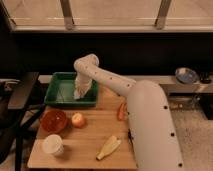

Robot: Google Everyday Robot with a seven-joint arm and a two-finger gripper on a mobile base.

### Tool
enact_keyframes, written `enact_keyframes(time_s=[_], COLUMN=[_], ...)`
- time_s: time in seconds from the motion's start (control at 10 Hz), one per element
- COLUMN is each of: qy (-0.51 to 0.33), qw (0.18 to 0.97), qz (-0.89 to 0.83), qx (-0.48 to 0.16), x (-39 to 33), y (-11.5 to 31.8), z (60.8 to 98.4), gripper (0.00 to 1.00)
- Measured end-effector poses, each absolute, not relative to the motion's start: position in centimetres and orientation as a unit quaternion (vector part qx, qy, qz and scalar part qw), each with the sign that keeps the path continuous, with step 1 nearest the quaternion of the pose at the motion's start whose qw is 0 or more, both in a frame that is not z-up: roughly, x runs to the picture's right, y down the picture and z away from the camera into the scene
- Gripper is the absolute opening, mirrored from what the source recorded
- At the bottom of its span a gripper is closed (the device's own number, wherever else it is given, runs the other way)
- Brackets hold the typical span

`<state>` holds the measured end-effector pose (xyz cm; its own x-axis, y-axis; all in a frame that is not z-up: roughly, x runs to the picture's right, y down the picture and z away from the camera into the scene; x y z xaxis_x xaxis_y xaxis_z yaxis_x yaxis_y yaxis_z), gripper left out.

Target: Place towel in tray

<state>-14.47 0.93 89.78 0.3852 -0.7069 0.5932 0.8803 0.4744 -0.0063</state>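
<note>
While my gripper [79,93] reaches down inside the green tray [56,98], I see its fingers closed, though I cannot tell whether they hold anything.

Orange bowl [53,120], apple [77,119], banana [108,148], cup [52,145]

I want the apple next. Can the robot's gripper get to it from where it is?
Probably yes. The gripper is down inside the green tray, and the apple sits uncovered on the table just outside it.
</note>
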Motion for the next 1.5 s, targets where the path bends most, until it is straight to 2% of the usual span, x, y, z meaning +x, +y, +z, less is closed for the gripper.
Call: enact_keyframes(time_s=[0.3,0.6,1.1,1.2,1.3,1.4,1.5], qy=[-0.255,-0.261,-0.333,-0.343,-0.355,-0.360,-0.367], qw=[0.835,0.846,0.849,0.849,0.847,0.845,0.843], qz=[-0.478,-0.461,-0.404,-0.394,-0.386,-0.383,-0.379], qx=[-0.097,-0.063,-0.075,-0.080,-0.089,-0.094,-0.104], x=[-14.2,-13.3,-12.3,-12.2,-12.4,-12.5,-12.7], y=[-3.9,-6.2,-3.9,-3.3,-2.2,-1.7,-0.8], z=[86.2,84.8,86.9,87.6,88.5,89.0,90.0], gripper=[0.00,0.00,0.01,0.06,0.19,0.26,0.36])
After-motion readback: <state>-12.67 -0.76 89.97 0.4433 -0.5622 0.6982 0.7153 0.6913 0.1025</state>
